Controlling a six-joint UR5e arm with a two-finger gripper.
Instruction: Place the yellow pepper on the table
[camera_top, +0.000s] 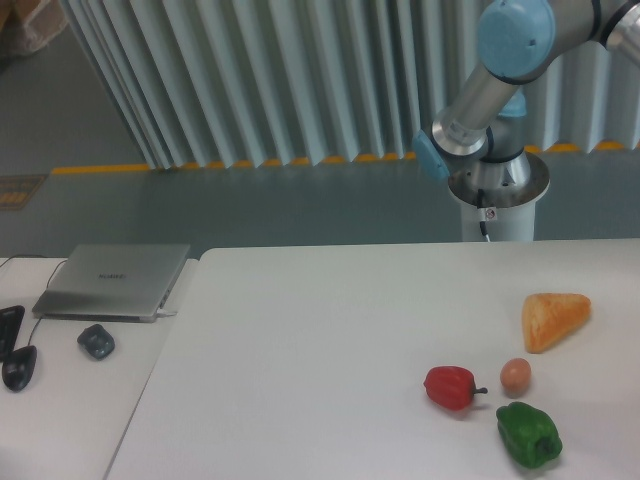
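The arm enters from the upper right corner, its blue-capped joints bending down to the base behind the far edge of the table. The gripper is out of frame, so whether its jaws are wide, narrow or holding something cannot be told, and places can only be given from the visible arm.

No yellow pepper shows anywhere in view.

In front of the base, toward the camera, four things lie on the table's right part. The orange wedge is nearest the base. Closer to the camera and a little left sits the tan ball. Just left of the ball, slightly apart from it, lies the red pepper, its stem pointing at the ball. The green pepper lies closest to the camera, just below the ball.

Far left of the arm, a separate desk carries a closed laptop, a mouse and a dark object at the edge.
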